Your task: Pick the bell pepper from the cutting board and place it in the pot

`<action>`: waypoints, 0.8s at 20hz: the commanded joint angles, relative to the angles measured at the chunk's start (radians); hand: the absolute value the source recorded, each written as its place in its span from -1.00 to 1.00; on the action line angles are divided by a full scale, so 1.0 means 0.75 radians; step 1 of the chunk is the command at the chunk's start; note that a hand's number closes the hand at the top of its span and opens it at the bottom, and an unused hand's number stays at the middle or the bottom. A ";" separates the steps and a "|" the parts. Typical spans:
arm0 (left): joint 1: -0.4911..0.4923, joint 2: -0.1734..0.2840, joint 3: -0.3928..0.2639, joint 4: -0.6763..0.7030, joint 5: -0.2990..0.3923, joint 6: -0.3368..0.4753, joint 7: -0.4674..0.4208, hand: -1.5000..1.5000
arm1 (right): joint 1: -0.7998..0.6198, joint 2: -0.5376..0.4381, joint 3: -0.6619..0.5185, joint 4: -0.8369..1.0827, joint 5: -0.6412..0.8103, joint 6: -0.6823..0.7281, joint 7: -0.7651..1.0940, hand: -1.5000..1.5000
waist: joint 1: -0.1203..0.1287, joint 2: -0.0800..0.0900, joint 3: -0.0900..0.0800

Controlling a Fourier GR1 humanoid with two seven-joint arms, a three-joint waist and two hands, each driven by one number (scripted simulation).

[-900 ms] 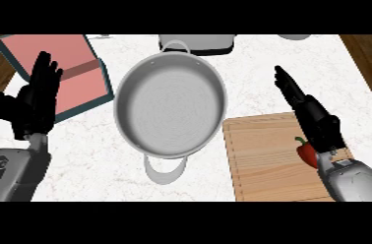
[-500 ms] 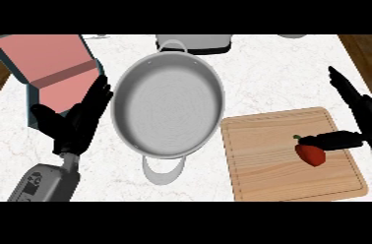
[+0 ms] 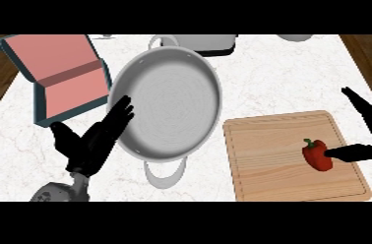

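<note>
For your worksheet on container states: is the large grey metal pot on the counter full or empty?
Empty. The large grey metal pot shows only its bare ringed bottom; the red bell pepper lies on the wooden cutting board.

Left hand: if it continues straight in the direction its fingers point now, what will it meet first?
Probably the pot. The left hand has straight fingers pointing up and to the right, with the tips already at the pot's near-left rim. Its height above the counter is unclear.

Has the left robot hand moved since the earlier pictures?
Yes. The left robot hand moved rightward from the pink box to the pot rim.
</note>
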State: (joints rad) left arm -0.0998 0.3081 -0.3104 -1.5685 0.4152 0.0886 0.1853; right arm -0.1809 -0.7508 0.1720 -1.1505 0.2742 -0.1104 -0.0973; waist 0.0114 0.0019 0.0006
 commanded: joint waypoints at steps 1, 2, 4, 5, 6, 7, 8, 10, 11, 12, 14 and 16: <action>0.023 -0.024 0.009 0.064 -0.005 -0.053 -0.024 0.00 | 0.078 -0.062 0.044 -0.207 0.090 0.061 0.127 -1.00 | -0.027 -0.006 -0.003; 0.083 -0.015 -0.020 -0.112 -0.006 0.019 0.077 0.00 | 0.048 -0.129 0.014 -0.279 0.063 0.131 0.228 -1.00 | -0.021 -0.010 -0.003; 0.124 0.042 0.025 -0.104 0.028 -0.070 0.047 0.00 | 0.031 -0.184 -0.033 -0.409 -0.012 0.266 0.335 -1.00 | -0.021 -0.010 -0.003; 0.085 0.002 0.022 -0.083 -0.007 -0.030 0.025 0.00 | 0.071 -0.196 -0.026 -0.519 -0.009 0.284 0.445 -1.00 | -0.031 -0.011 -0.003; 0.051 -0.016 0.029 0.002 -0.004 -0.051 0.007 0.00 | 0.064 -0.229 -0.041 -0.576 -0.050 0.358 0.492 -1.00 | -0.038 -0.009 -0.004; 0.179 0.072 0.031 -0.194 0.033 -0.088 0.045 0.00 | 0.034 -0.245 -0.052 -0.587 -0.088 0.417 0.564 -1.00 | -0.017 -0.014 -0.004; 0.108 0.008 0.025 -0.098 -0.003 -0.049 0.039 0.00 | 0.089 -0.264 -0.088 -0.639 -0.139 0.467 0.579 -1.00 | -0.033 -0.010 -0.003; 0.090 0.010 0.023 -0.113 -0.002 -0.051 0.070 0.00 | -0.016 -0.254 -0.078 -0.653 -0.209 0.585 0.763 -1.00 | -0.018 -0.007 -0.003; 0.117 -0.009 0.012 -0.106 -0.023 -0.032 0.058 0.00 | 0.054 -0.250 -0.087 -0.749 -0.220 0.578 0.832 -1.00 | -0.028 -0.009 -0.003; 0.119 -0.035 0.002 -0.112 -0.038 -0.022 0.033 0.00 | -0.028 -0.249 -0.098 -0.742 -0.254 0.629 0.923 -1.00 | -0.018 -0.007 -0.003; 0.064 -0.035 0.044 0.023 -0.031 -0.080 -0.014 0.00 | 0.018 -0.220 -0.117 -0.894 -0.309 0.626 1.077 -1.00 | -0.034 -0.006 -0.003; 0.128 -0.070 -0.031 -0.109 -0.072 -0.032 0.044 0.00 | 0.046 -0.237 -0.188 -0.950 -0.355 0.660 1.151 -1.00 | -0.029 -0.008 -0.002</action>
State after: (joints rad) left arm -0.0232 0.2962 -0.2913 -1.6499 0.4000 0.0500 0.2164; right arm -0.1608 -0.9167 0.0897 -1.7548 0.0820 0.3216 0.6161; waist -0.0075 -0.0059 0.0000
